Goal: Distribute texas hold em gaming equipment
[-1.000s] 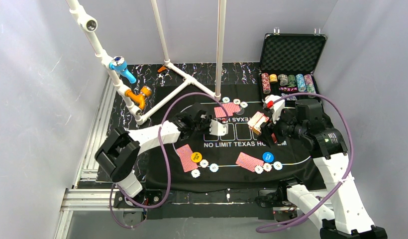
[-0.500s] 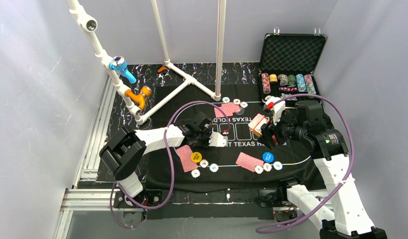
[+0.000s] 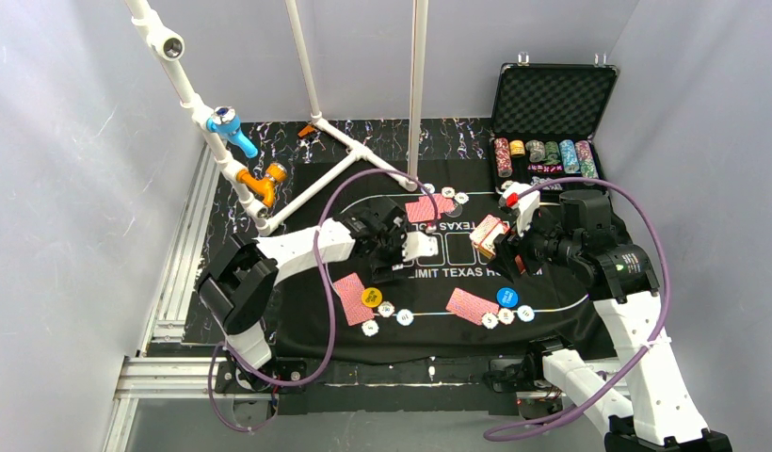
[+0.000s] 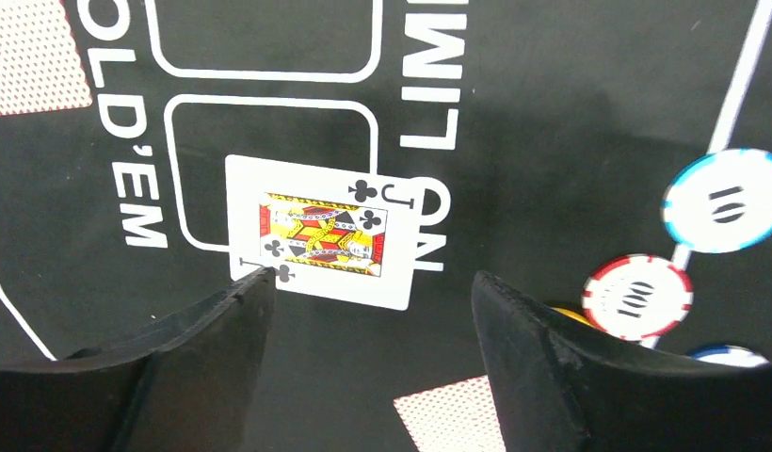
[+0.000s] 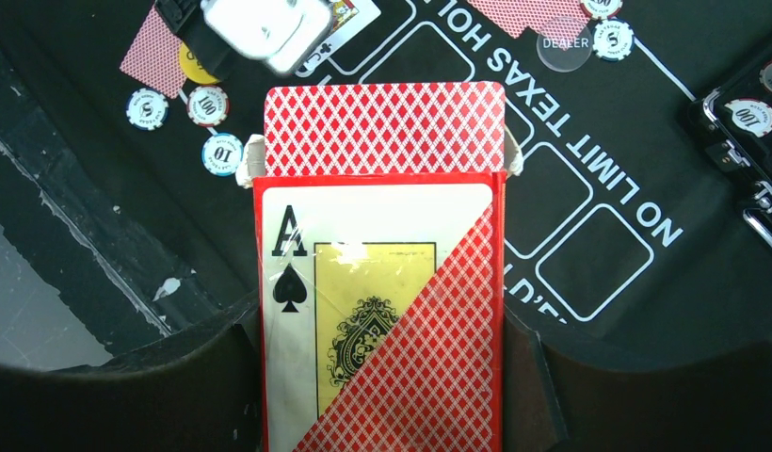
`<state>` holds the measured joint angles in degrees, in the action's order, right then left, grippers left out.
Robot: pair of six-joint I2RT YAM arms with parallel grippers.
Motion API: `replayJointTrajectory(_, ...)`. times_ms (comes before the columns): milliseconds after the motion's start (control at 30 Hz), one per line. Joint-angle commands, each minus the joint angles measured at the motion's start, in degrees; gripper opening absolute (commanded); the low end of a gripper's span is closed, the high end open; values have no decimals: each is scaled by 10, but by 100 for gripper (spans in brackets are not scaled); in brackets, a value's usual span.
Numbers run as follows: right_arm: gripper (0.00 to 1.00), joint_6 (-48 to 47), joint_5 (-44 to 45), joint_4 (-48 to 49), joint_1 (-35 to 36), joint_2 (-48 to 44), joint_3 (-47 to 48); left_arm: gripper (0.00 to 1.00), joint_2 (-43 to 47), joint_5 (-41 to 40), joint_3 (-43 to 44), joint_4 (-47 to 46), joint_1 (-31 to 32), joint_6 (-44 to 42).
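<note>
A jack of clubs [image 4: 321, 231] lies face up on the black mat's [image 4: 570, 113] white boxes. My left gripper [image 4: 371, 282] hangs open just above its near edge, gripping nothing; from above, the left gripper [image 3: 415, 250] is at mid-mat. My right gripper [image 5: 382, 377] is shut on a red card box [image 5: 382, 311] with an ace of spades front, and red-backed cards [image 5: 384, 127] stick out of its top. The right gripper [image 3: 503, 243] holds it over the mat's right half. Red-backed cards [image 3: 350, 297] lie beside a yellow button [image 3: 371, 297], and more cards [image 3: 472, 304] beside a blue button [image 3: 506, 297].
An open black case [image 3: 552, 94] with chip stacks [image 3: 542, 153] stands at the back right. A white pipe frame [image 3: 363, 155] crosses the back left. Chips [image 3: 386, 309] dot the mat's near line. Far cards [image 3: 429, 209] lie by a clear dealer disc [image 5: 564, 42].
My left gripper's jaws went from shut to open, and the jack of clubs now lies free on the mat. The right gripper with the card box has not moved.
</note>
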<state>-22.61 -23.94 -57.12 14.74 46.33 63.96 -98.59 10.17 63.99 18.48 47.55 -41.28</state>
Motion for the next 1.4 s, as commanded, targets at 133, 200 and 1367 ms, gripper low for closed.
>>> replayJointTrajectory(133,1,-20,-39,13,-2,-14,10,89,37,199,200,197,-35,191)
replayJointTrajectory(200,1,-30,-50,11,-2,-15,7,90,23,246,255,228,-35,239)
replayJointTrajectory(1367,1,-158,-129,9,2,38,23,65,-78,467,289,25,-41,742)
